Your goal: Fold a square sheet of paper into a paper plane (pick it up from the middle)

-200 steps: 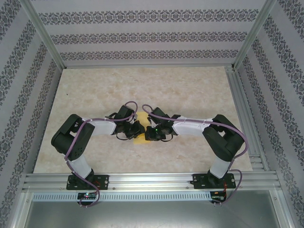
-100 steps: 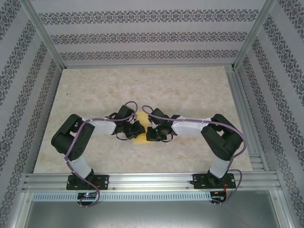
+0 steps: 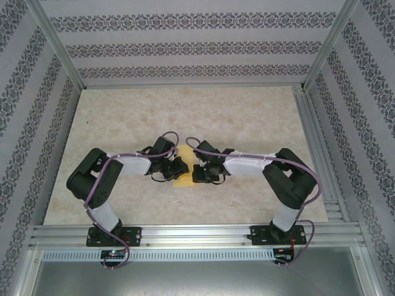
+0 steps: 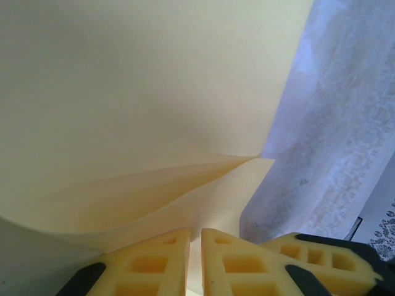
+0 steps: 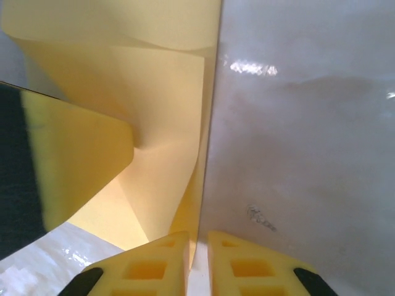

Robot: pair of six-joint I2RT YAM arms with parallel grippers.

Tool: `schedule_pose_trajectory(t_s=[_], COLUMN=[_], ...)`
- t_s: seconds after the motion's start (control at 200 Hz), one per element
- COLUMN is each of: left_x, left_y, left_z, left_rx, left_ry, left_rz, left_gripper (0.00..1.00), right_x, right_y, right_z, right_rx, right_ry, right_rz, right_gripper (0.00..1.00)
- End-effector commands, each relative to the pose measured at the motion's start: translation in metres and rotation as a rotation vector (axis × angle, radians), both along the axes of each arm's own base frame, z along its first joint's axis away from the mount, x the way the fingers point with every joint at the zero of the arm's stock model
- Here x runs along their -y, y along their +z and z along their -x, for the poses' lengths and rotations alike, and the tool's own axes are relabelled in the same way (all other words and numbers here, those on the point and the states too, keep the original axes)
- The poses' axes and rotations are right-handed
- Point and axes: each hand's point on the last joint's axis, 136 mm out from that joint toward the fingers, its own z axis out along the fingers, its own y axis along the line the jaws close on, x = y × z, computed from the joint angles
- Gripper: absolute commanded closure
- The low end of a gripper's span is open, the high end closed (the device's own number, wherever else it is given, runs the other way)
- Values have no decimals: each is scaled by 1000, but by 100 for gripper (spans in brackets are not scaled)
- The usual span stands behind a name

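Pale yellow-orange paper (image 3: 184,180); beige marbled table (image 3: 247,117); white walls (image 3: 185,46) striped with grey floral bands

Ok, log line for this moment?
paper: creased, partly folded | left fingers: shut on paper | right fingers: at paper edge, grip unclear

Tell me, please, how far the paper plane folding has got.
Done: the paper already carries folds, with layers overlapping in both wrist views. In hand: the left fingers pinch it; its edge runs between the right fingers. Left: no pointed dart shape yet.
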Motion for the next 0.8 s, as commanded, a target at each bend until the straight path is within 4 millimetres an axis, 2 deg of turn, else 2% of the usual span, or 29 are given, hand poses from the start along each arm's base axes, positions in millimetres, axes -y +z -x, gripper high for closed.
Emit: schedule_pose_trajectory(t_s=[0.0,0.11,0.32,0.46,0.639,0.794], left_x=[-9,-9,-10,-9,-10,-9], left_y=[-8,-8,-8,-8,-8,-7], left_z=[0,-1,0,0,0,0], left_rx=[-5,-4,-5,-4,-5,-3], left_ry=[41,41,43,40,40,39], left_rz=[-62,-60,-61,-61,-63,-62], left_gripper=[85,85,85,85,85,85], right_x=[-2,-7,-14,-9,6,-2], right_y=[23,21,15,14,23,25], right_z=[-10,-8,-6,-6,-12,-11], right_rx=[77,59,32,33,73,58], right_ry=[-8,-2,3,-15,-61,-44], right_rz=[-40,-78,-109,-104,-99,-153], right_gripper=[76,72,71,73,75,73])
